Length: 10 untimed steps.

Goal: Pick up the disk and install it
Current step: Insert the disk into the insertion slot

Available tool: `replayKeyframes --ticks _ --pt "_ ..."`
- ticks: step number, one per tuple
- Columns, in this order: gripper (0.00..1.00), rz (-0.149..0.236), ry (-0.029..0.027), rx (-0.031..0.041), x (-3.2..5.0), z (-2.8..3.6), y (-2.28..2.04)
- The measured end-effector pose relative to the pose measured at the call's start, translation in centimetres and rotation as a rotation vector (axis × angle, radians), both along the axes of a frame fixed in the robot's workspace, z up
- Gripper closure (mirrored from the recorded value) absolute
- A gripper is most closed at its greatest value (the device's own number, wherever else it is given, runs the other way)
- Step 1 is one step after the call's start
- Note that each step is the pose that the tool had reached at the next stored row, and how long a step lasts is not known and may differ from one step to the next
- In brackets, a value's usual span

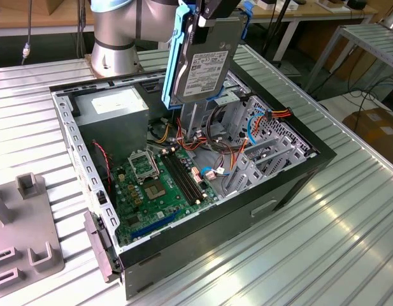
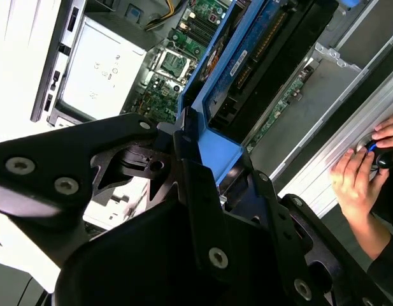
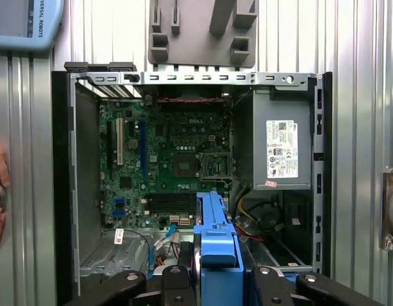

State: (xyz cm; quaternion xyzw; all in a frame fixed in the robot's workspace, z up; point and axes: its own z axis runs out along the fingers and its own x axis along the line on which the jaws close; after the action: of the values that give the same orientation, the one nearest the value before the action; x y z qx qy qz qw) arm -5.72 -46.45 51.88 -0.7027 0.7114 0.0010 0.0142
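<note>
The disk hangs on edge above the open computer case, its white label facing the exterior view and a light-blue rail frame along its sides. My gripper is shut on the disk's top end. In the first wrist view the blue frame runs down from my gripper toward the case interior. The second wrist view shows the black fingers clamped on the frame, with the disk's underside beyond. The disk is clear of the case and touches nothing inside.
Inside the case lie a green motherboard, a grey power-supply box and bundled cables. A metal drive cage stands at the exterior view's right. A grey fixture sits on the ribbed table. A person's hand rests beside the case.
</note>
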Motion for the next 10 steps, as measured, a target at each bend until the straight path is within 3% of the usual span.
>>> replayKeyframes --ticks 10 --pt "0.63 0.0 0.0001 0.0 0.02 -0.02 -1.14"
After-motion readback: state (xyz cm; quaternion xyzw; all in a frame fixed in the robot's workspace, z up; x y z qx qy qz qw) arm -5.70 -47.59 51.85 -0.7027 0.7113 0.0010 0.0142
